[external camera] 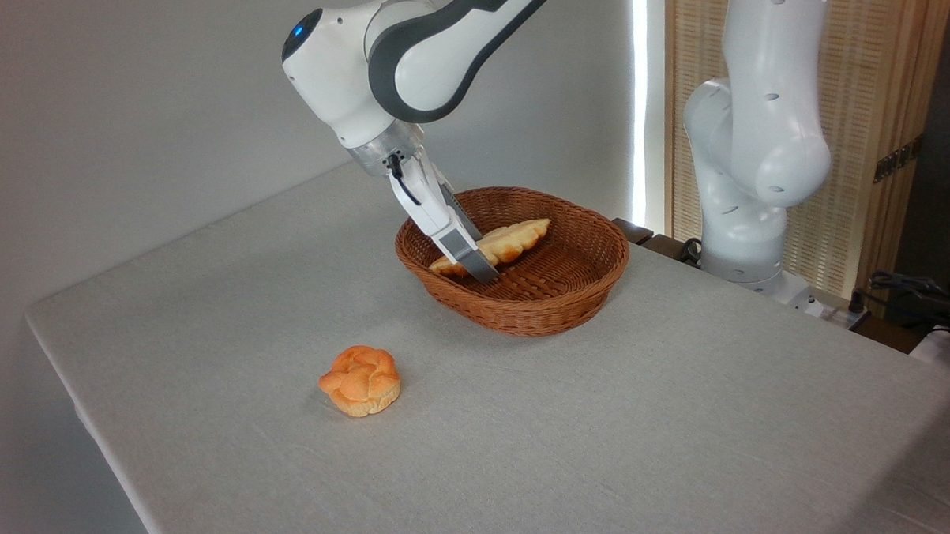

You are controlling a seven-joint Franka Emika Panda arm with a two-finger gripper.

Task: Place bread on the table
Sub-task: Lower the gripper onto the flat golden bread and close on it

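Pale-golden croissant [506, 243] lies tilted in the wicker basket [571, 295].

Back wall [121, 97] plain, pale grey-white, unmarked, running behind the whole left and centre of the view. Right of it, a narrow vertical strip of bright light [640, 95], then a woven bamboo screen [871, 63] in a light wooden frame with a small metal hinge [898, 159] on its right post. At far right, low down beside the screen, a dim area with dark cables [910, 290] and a white object, partly cut off by the picture edge; lighting soft and even, with weak shadows.
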